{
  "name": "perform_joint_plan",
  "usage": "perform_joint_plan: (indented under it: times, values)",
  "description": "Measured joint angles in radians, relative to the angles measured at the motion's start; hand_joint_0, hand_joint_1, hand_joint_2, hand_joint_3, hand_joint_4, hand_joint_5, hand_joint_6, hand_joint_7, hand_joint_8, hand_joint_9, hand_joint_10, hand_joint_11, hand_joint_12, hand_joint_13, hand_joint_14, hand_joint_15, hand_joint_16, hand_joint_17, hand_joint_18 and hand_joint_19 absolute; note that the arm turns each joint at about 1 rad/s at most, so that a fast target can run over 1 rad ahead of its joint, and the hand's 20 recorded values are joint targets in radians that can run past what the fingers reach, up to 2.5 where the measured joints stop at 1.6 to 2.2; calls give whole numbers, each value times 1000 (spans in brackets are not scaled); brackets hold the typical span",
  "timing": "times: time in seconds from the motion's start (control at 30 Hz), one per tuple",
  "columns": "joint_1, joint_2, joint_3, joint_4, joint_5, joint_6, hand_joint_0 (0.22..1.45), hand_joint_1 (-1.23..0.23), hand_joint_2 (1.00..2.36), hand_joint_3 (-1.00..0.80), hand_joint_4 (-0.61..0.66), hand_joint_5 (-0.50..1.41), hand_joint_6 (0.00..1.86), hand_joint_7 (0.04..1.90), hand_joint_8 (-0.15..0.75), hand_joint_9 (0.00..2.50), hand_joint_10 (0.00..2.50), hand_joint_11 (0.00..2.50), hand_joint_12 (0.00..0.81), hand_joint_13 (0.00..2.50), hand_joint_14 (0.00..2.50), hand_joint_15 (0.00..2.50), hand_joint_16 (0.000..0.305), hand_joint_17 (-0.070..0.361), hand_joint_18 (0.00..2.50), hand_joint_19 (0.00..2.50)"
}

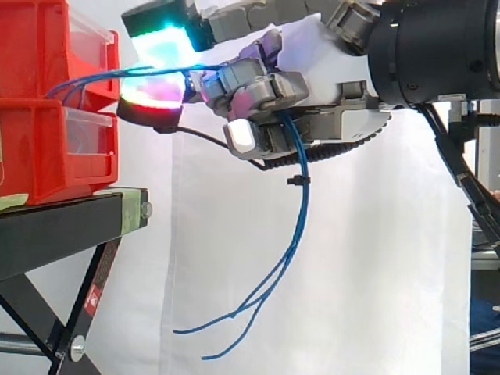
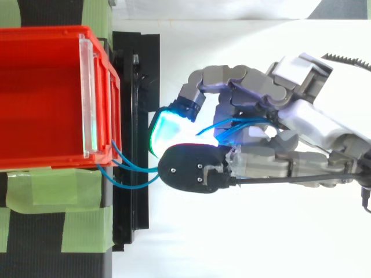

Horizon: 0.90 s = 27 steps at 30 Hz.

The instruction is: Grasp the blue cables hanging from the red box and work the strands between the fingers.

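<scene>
- Blue cables (image 1: 301, 195) leave the front of the upper red box (image 1: 39, 47) at the upper left of the side view and run almost level to the right, into the hand (image 1: 250, 82)
- Two glowing fingertips (image 1: 160, 43) clamp the strands between them just right of the box front: the pad above shines cyan and green, the pad below red and magenta
- Past that pinch the strands thread through the curled grey fingers at the upper centre of the frame and come out beneath them
- From there the strands hang free down the middle of the side view, spreading apart near the bottom, where their loose ends bend to the left, touching nothing
- From above, the blue cables (image 2: 130, 168) come out at the lower right corner of the red box (image 2: 52, 33), left of centre, and loop across to the dark back of one fingertip
- More blue shows right of centre in the top view, looped among the fingers of the hand (image 2: 272, 165), which reaches in from the right edge
- A clear panel (image 2: 88, 98) stands just inside the front wall of the red box
- A second red bin (image 1: 47, 148) sits directly under the box at the left edge of the side view
- Both rest on a black stand (image 1: 62, 226) at the lower left, with strips of green tape (image 2: 58, 191) on it
- A white curtain (image 1: 367, 258) hangs behind the cables and the hand
</scene>
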Motion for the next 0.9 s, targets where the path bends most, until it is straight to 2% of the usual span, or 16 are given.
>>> perform_joint_plan:
  times: [0.07, 0.1, 0.13, 0.17, 0.2, 0.33, 0.6, 0.8, 0.9]
  values:
    - [0, 0, 0, 0, 0, 0, 830, -706, 1010, 47, 308, -89, 353, 1182, 598, 290, 2500, 2500, 658, 1176, 2500, 1677, 84, 188, 1655, 480]
    - [0, 0, 0, 0, 0, 0, 789, -711, 1017, -198, 284, -83, 275, 1236, 589, 275, 2500, 2500, 664, 1138, 2500, 1709, 79, 177, 1585, 561]
    - [0, 0, 0, 0, 0, 0, 794, -713, 1016, -236, 281, -81, 267, 1240, 588, 274, 2500, 2500, 663, 1132, 2500, 1696, 78, 175, 1577, 568]
    - [0, 0, 0, 0, 0, 0, 809, -719, 1015, -365, 268, -78, 223, 1280, 578, 264, 2500, 2500, 658, 1108, 2500, 1714, 73, 165, 1527, 645]
    - [0, 0, 0, 0, 0, 0, 815, -738, 1019, -415, 236, -69, 150, 1332, 565, 253, 2500, 2500, 648, 1066, 2500, 1723, 65, 147, 1470, 775]
    - [0, 0, 0, 0, 0, 0, 860, -752, 1017, -509, 235, -77, 179, 1314, 553, 248, 2500, 2500, 636, 1054, 2500, 1729, 64, 144, 1474, 806]
    - [0, 0, 0, 0, -1, -1, 831, -740, 1009, -759, 250, -88, 281, 1282, 558, 285, 2500, 2500, 631, 1073, 2500, 1709, 65, 146, 1510, 791]
    - [1, 0, 0, -1, 0, -6, 840, -740, 1009, -772, 259, -86, 381, 1244, 563, 319, 2500, 2500, 627, 1094, 2500, 1686, 64, 145, 1537, 777]
    - [3, 0, 0, -15, 0, -28, 845, -734, 1009, -777, 264, -75, 440, 1227, 572, 348, 2500, 2500, 623, 1101, 2500, 1699, 64, 145, 1551, 792]
